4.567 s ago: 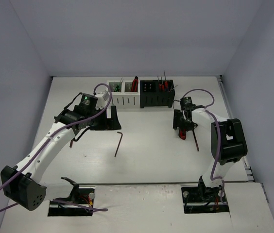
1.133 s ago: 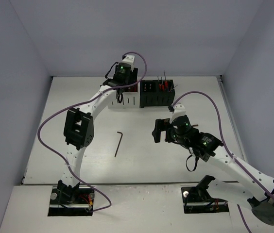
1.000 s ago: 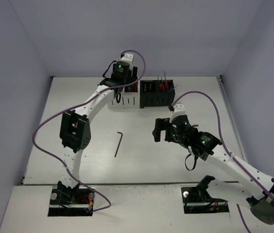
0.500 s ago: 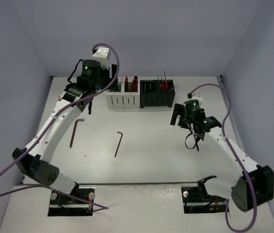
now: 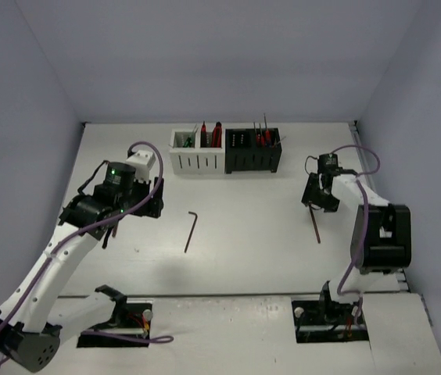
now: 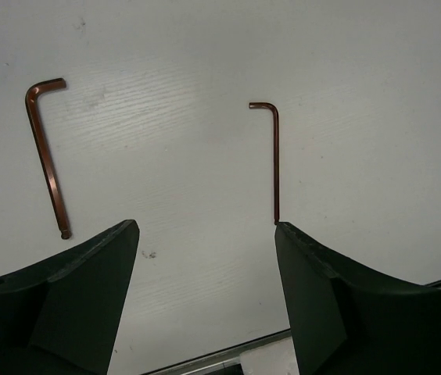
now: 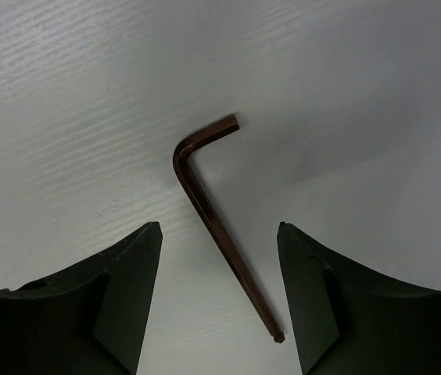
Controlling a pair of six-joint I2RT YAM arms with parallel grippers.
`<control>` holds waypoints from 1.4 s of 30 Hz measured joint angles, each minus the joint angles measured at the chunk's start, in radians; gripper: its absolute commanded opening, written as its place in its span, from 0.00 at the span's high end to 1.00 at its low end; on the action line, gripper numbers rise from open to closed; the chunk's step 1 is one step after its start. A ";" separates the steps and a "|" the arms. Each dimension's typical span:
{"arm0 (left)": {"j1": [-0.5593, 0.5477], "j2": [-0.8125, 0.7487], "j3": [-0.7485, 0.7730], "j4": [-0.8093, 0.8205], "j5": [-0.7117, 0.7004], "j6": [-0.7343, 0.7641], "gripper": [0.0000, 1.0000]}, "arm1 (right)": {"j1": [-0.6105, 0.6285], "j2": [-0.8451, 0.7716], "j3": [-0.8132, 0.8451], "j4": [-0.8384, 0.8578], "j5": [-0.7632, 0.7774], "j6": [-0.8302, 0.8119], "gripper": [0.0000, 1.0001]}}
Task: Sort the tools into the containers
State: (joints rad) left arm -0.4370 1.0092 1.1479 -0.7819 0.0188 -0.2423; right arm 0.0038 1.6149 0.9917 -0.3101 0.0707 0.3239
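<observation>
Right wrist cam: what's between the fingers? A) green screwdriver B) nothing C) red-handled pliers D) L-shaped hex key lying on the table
D: the right wrist view shows a dark L-shaped hex key lying flat on the table, between the parted fingers of the right gripper and clear of both.

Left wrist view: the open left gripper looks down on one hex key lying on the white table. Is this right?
Not quite. The left wrist view shows two hex keys lying on the white table, one at the left and one near the middle. The left gripper is open above them and touches neither.
</observation>
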 measured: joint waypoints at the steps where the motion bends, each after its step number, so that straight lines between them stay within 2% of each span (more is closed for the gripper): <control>1: 0.000 -0.005 -0.005 -0.003 0.007 -0.004 0.33 | -0.003 0.022 0.002 0.000 -0.009 -0.013 0.49; 3: 0.000 -0.009 -0.009 -0.005 0.016 -0.009 0.33 | -0.010 0.056 0.005 -0.002 -0.027 -0.037 0.53; 10: 0.002 -0.008 -0.012 -0.007 0.030 -0.012 0.33 | -0.029 0.125 0.032 0.001 -0.079 -0.108 0.58; 15: 0.002 -0.001 -0.012 -0.007 0.035 -0.012 0.33 | -0.031 0.158 0.067 0.001 -0.110 -0.148 0.67; 18: 0.002 0.008 -0.012 -0.007 0.047 -0.013 0.33 | -0.030 0.176 0.087 0.004 -0.121 -0.165 0.78; 21: 0.002 0.013 -0.012 -0.007 0.057 -0.013 0.33 | -0.029 0.187 0.099 0.008 -0.126 -0.176 1.00; 27: 0.002 0.011 -0.012 -0.007 0.060 -0.018 0.33 | 0.012 0.184 0.101 0.015 -0.122 -0.184 1.00; 33: 0.002 0.005 -0.012 -0.008 0.059 -0.023 0.33 | 0.187 0.098 0.137 -0.005 -0.108 -0.172 1.00; 37: 0.002 0.005 -0.012 -0.008 0.057 -0.025 0.33 | 0.317 -0.039 0.259 0.000 -0.102 -0.165 1.00; 42: 0.002 0.005 -0.012 -0.008 0.055 -0.040 0.33 | 0.451 -0.136 0.468 0.114 -0.101 -0.201 1.00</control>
State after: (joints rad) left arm -0.4351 1.0145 1.1358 -0.7902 0.0742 -0.2824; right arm 0.4550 1.4788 1.4595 -0.1957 -0.0300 0.1229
